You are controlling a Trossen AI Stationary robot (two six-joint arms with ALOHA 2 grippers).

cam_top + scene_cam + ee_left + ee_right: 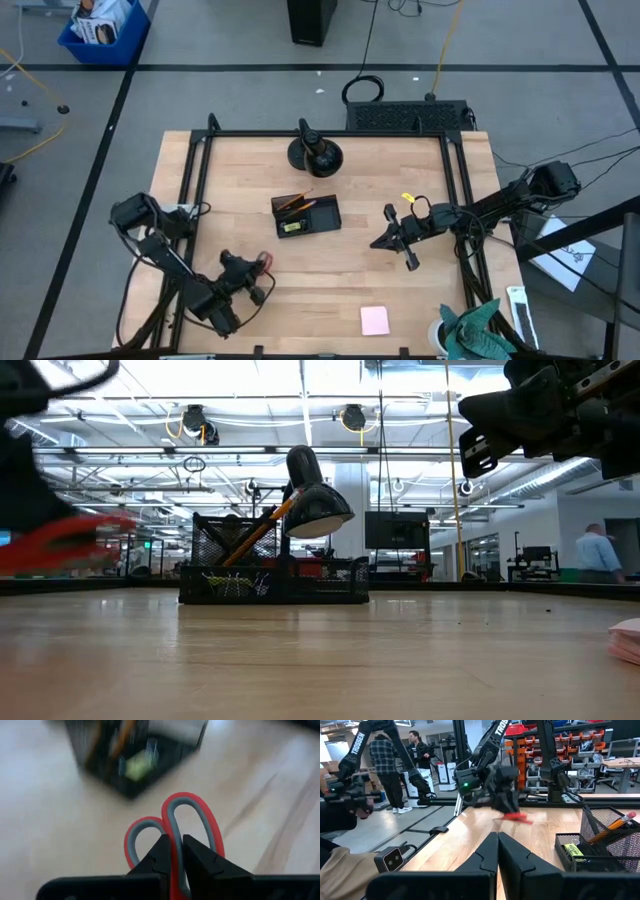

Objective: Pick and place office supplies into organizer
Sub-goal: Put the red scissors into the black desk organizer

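The red-handled scissors [192, 820] sit in my left gripper [176, 851], which is shut on them near the table's near left part [262, 265]. In the low view the scissors [70, 545] show as a red blur above the wood. The black organizer [306, 213] stands mid-table with an orange pencil [615, 826] leaning in its tall mesh cup and a yellow item [572, 851] in a low compartment. My right gripper [497, 847] is shut and hovers right of the organizer [380, 242], touching nothing. The pink sticky-note pad [375, 320] lies flat near the near edge. My left gripper pinches the scissors between its two fingers where the two red handle loops meet [176, 840]. Both loops stick out past the fingertips. The blades are hidden behind the fingers. The scissors are lifted clear of the table [70, 545].
A black desk lamp on a round base [315, 153] stands beyond the organizer, near the far edge. Black frame rails [195, 180] run along the table's left and right sides. Bare wood lies between the grippers and the organizer. People stand in the room beyond [387, 765].
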